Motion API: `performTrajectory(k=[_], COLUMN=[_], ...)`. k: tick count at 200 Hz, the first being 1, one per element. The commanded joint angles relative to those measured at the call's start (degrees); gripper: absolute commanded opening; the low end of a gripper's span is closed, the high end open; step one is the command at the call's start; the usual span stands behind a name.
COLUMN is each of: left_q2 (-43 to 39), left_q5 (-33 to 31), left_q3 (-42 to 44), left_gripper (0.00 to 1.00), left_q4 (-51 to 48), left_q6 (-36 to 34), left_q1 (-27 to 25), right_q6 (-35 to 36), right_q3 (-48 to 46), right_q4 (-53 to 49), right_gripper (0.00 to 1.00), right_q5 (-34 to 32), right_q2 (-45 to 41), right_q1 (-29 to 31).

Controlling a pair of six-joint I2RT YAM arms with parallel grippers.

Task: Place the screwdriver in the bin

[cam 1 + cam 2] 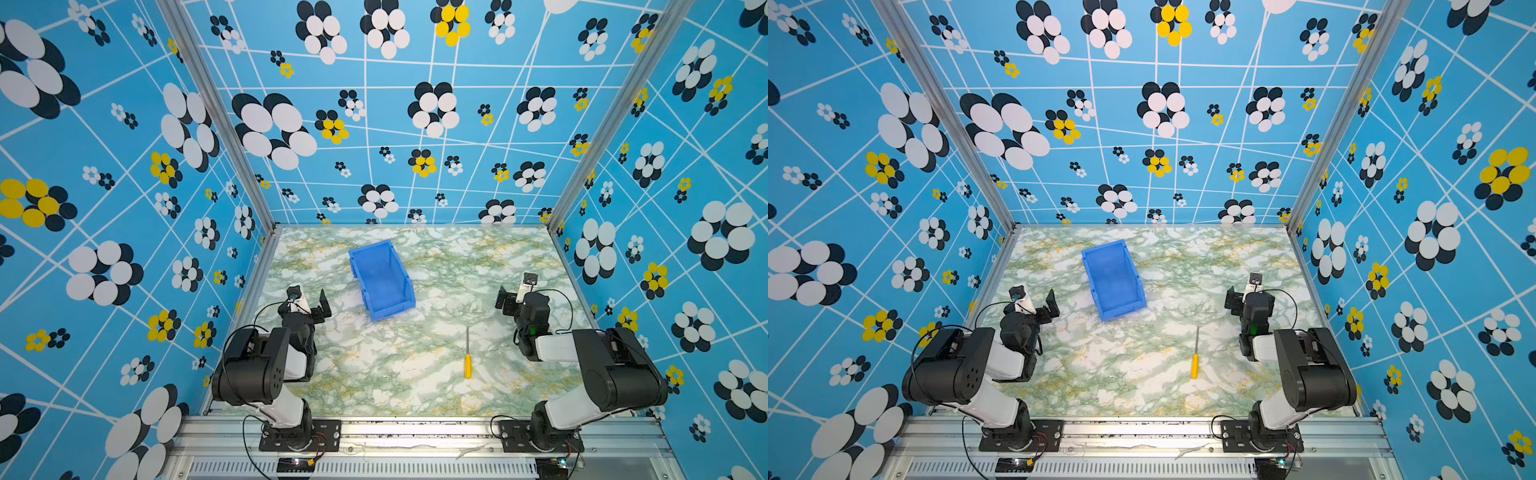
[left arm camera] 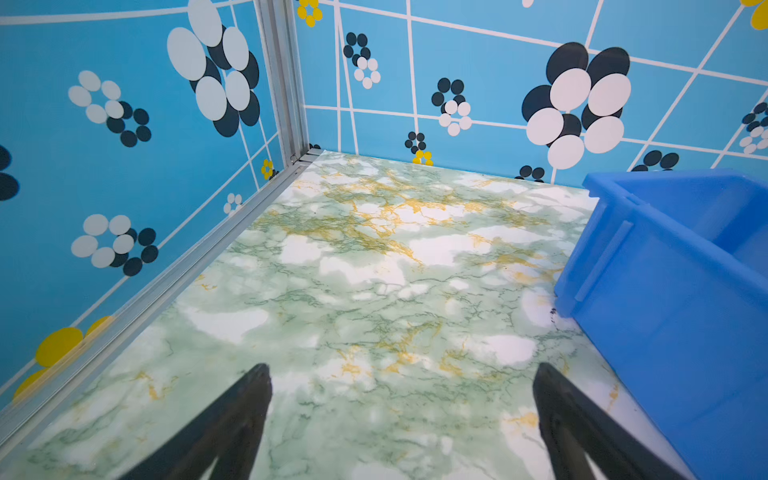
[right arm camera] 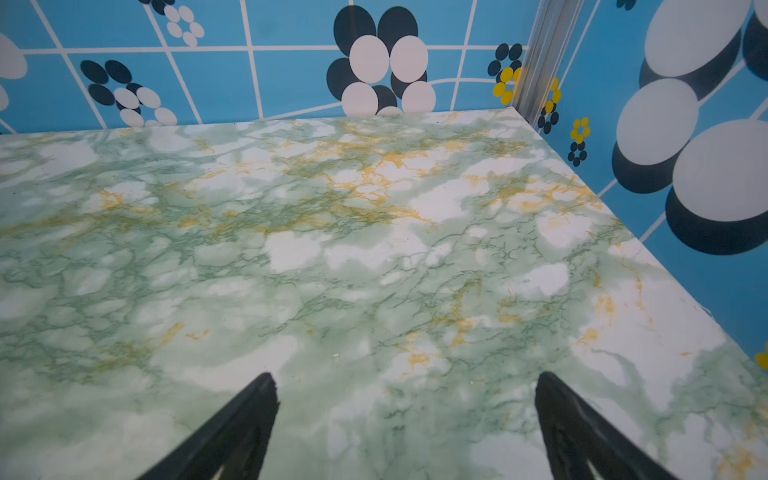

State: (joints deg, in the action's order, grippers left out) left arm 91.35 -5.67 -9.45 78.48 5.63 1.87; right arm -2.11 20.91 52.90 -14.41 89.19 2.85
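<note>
The screwdriver point(image 1: 468, 358) point(image 1: 1195, 358), with a yellow handle and a thin dark shaft, lies flat on the marble table in both top views, shaft pointing away toward the back. It is right of centre and in front of the bin. The blue bin point(image 1: 388, 311) point(image 1: 1119, 311) stands empty at mid-table, its low lip facing the front; its side wall point(image 2: 665, 311) shows in the left wrist view. My left gripper point(image 1: 311, 302) point(image 1: 1043, 304) point(image 2: 403, 374) hovers open left of the bin. My right gripper point(image 1: 515, 293) point(image 1: 1241, 297) point(image 3: 405, 382) is open, behind and right of the screwdriver. Neither wrist view shows the screwdriver.
The green-veined marble table point(image 1: 395, 386) is closed in by blue flowered walls on three sides, with aluminium posts point(image 1: 232, 137) at the back corners. A metal rail point(image 1: 415, 432) carrying both arm bases runs along the front edge.
</note>
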Motion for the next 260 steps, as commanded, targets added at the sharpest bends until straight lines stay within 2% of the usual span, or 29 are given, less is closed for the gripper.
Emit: performTrajectory(k=[1, 191, 223, 243, 260], left_q2=[0.4, 0.3, -1.0, -5.4, -12.7], left_q5=[-0.8, -0.7, 1.3, 3.9, 6.4], left_q3=[0.7, 0.8, 1.0, 0.9, -1.0], left_gripper=[0.99, 0.99, 0.99, 0.99, 0.99], left_q4=[1.4, 1.5, 1.3, -2.6, -13.4], left_q6=[0.8, 0.8, -0.1, -1.3, -2.7], left_q1=[0.1, 0.1, 0.0, -0.1, 0.0], right_q6=[0.1, 0.2, 0.2, -0.1, -0.1], right_q3=[1.0, 1.0, 1.0, 1.2, 1.1], right_q4=[-0.6, -0.5, -0.5, -1.0, -0.9], right_gripper=[0.99, 0.99, 0.99, 0.99, 0.99], right_q5=[0.8, 0.6, 0.7, 0.9, 0.9], right_q2=[-0.4, -0.5, -0.4, -0.4, -0.4], right_q1=[-0.4, -0.4, -0.3, -0.5, -0.6])
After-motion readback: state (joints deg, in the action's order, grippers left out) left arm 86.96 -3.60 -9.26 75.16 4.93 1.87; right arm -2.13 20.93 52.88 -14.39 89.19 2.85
